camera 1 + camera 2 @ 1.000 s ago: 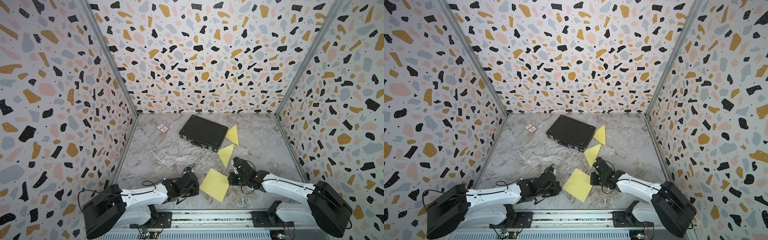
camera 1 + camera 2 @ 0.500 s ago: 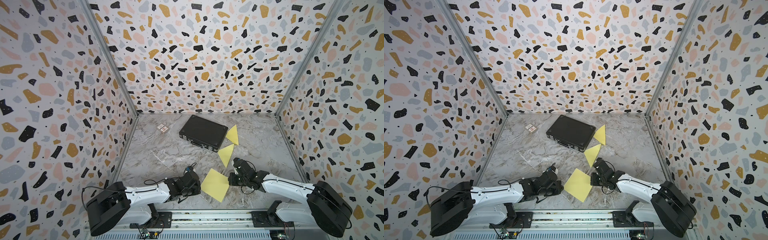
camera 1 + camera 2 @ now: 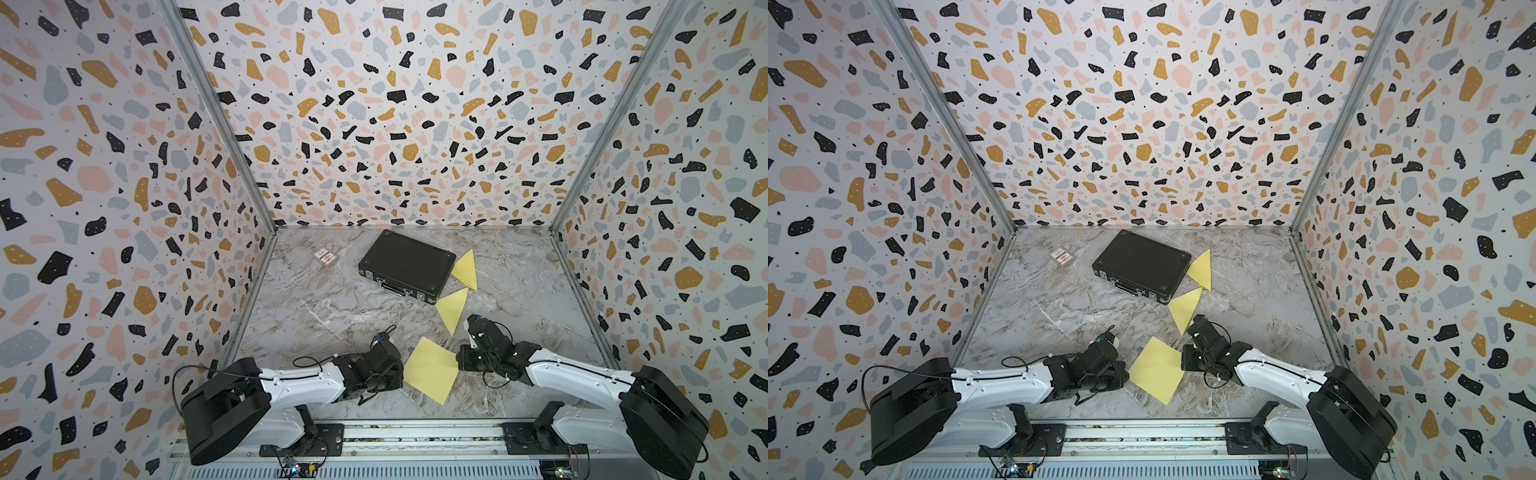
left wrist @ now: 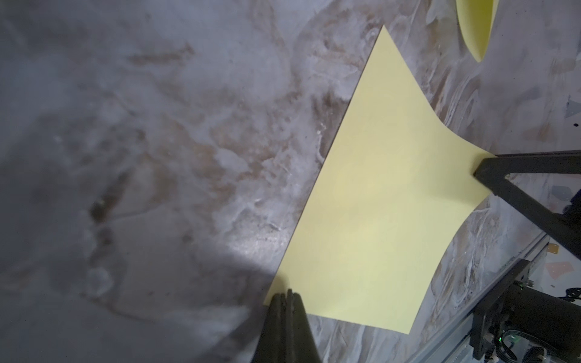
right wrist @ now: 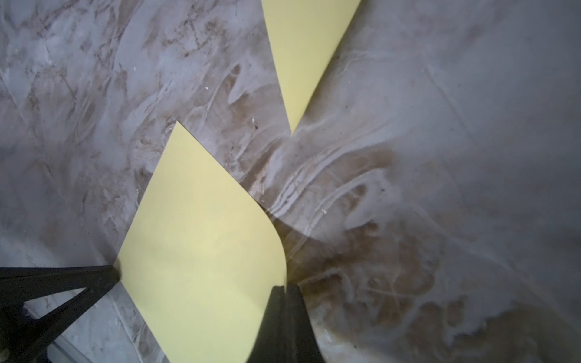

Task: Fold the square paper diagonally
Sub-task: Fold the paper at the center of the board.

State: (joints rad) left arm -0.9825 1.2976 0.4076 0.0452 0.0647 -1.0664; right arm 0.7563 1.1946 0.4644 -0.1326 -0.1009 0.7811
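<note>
Near the front rail, both arms reach low over the marble-patterned surface [image 3: 316,316] to a square paper [image 3: 430,370], which lies between them with its corners pointing like a diamond. The left hand [image 4: 288,294] is clenched at the corner on its side. Its tips overlap the sheet, but the wrist view does not show whether they pinch it or only pin it down. The right hand [image 5: 284,287] is clenched on the opposite corner, where the edge curls up off the surface.

The fold looks barely begun, with only that one corner raised. To do it well, the right hand would likely carry its corner in a low arc across to the left hand's corner, while that side stays anchored so the sheet cannot slide. The two points should meet before any crease is pressed. The crease should then run from the near corner to the far one.

The sheet is pale yellow, thin, unmarked and uncreased, and flat except for the lifted curl.

Just beyond the right hand lies a yellow folded triangle [image 3: 453,309]. A second folded triangle [image 3: 466,270] lies farther back beside a closed black case [image 3: 405,266]. A small packet [image 3: 325,257] sits near the back wall.
</note>
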